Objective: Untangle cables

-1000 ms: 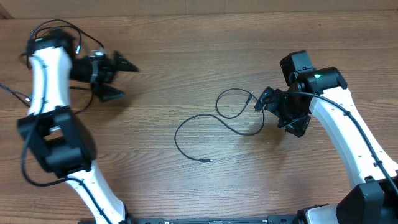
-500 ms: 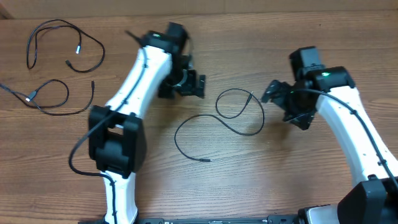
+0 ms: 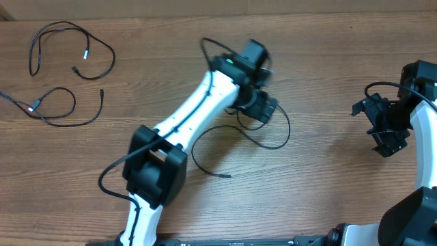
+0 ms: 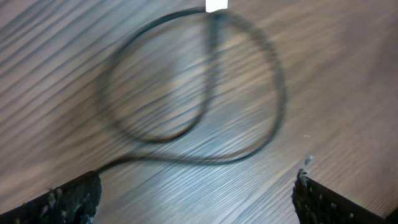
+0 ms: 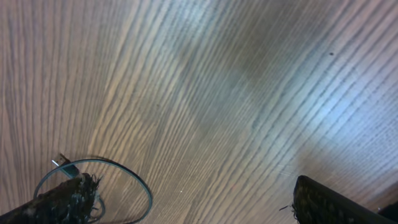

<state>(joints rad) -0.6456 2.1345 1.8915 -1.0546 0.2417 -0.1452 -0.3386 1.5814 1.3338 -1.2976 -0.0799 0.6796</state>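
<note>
while the left gripper hovers wide open over the looped cable, a blind close could snag both strands; the right gripper sits open at three o'clock.

Place: a robot test bench, lab-like rather than domestic.
Surface: a plain wood-grain table under the left gripper and the right gripper.
Machinery: the white-and-black left arm and right arm, rising from the near edge behind their grippers.
Work material: thin black cables well off to the left gripper's left, and a looped cable directly below it.
</note>
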